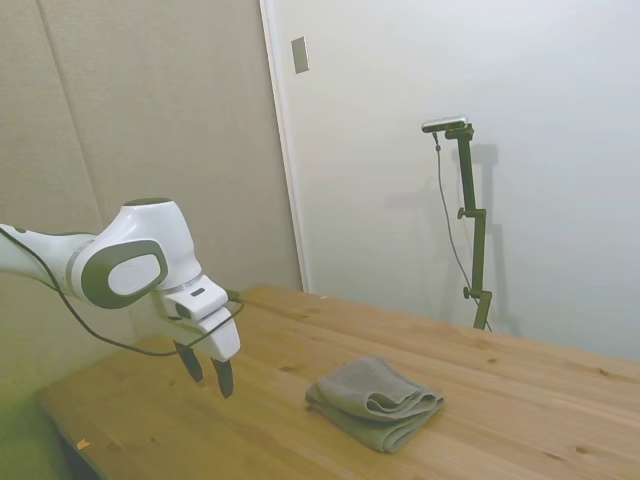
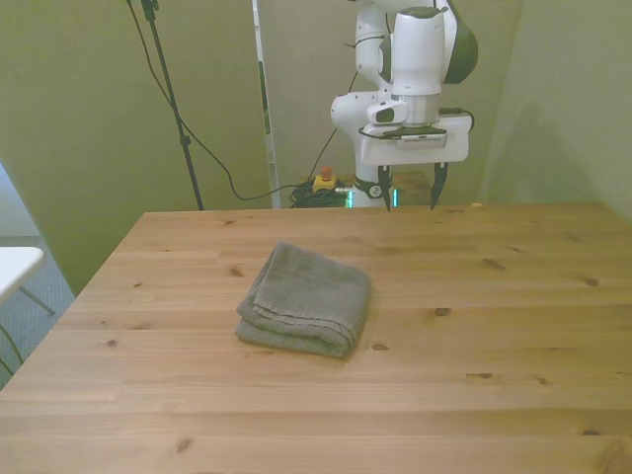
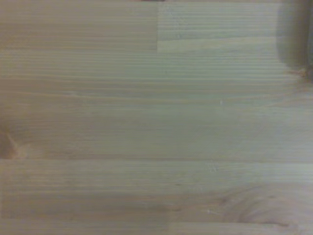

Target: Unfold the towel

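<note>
The towel (image 1: pixel 375 402) (image 2: pixel 304 299) is a grey-olive terry cloth folded into thick layers, lying flat near the middle of the wooden table (image 2: pixel 474 395). My gripper (image 1: pixel 207 372) (image 2: pixel 410 191) hangs open above the table's far edge in the front view, well apart from the towel, with nothing between its dark fingers. In the side view it sits to the left of the towel. The wrist view shows only blurred bare wood (image 3: pixel 156 117); the towel is out of that view.
Bare wood surrounds the towel on every side. Beyond the table's far edge in the front view are cables and a small red and yellow button box (image 2: pixel 323 180) beside my base. A white surface (image 2: pixel 15 265) shows at the front view's left edge.
</note>
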`<state>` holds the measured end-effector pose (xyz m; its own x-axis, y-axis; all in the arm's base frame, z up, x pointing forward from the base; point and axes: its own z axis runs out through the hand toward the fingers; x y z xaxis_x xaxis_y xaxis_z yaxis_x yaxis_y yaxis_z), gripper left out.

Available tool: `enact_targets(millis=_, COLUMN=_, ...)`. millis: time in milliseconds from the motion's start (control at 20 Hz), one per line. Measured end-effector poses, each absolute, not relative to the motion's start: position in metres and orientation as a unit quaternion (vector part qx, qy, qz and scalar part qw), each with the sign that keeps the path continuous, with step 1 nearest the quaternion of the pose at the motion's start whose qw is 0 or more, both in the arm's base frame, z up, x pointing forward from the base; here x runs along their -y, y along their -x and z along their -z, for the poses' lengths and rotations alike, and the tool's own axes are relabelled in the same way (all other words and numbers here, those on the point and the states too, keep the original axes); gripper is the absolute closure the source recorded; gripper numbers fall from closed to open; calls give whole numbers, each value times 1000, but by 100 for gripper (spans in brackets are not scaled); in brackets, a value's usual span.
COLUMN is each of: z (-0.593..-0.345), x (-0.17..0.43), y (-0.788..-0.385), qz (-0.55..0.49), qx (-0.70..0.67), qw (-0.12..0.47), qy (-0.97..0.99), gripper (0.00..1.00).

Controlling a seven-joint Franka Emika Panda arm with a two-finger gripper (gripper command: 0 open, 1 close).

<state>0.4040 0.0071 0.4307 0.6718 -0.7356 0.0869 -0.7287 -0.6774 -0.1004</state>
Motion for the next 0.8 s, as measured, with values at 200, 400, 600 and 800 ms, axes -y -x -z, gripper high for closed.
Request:
enact_targets(millis=200, z=-431, x=6, y=-408, qz=59, qx=-412, qw=38, qy=908, gripper=0)
enact_targets(millis=400, z=-441, x=59, y=-419, qz=71, qx=-445, qw=61, qy=891, gripper=0)
enact_targets(millis=600, z=-449, x=134, y=-417, qz=77, qx=-482, qw=90, qy=868, gripper=0)
enact_targets(millis=800, z=-447, x=239, y=-402, qz=88, qx=-523, qw=121, qy=839, gripper=0)
